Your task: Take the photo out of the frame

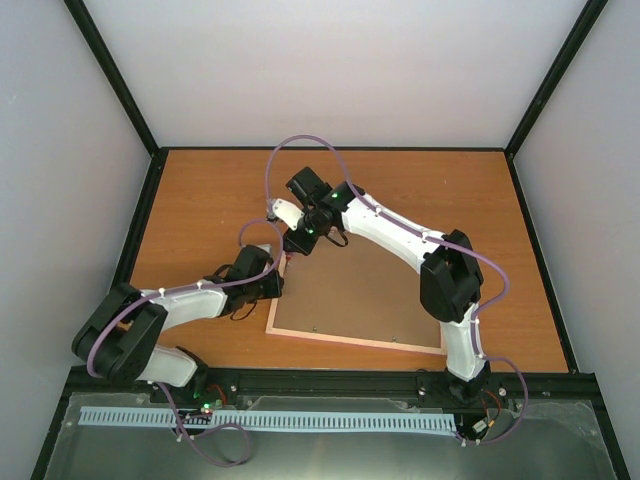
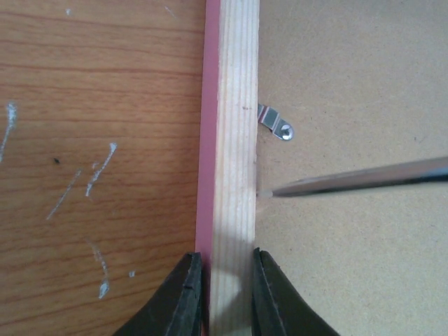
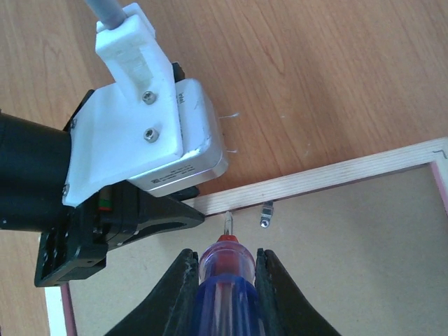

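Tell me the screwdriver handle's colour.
Screwdriver handle: translucent blue-purple, red collar; best in right wrist view.

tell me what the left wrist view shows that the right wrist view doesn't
Only the left wrist view: a close look at the white scuffs on the table.
Only the right wrist view: the screwdriver handle clamped in the right gripper, the left gripper's white camera housing, and a frame corner.
Both: the screwdriver tip at the seam between the rail and the backing board, with the metal clip close beside it.
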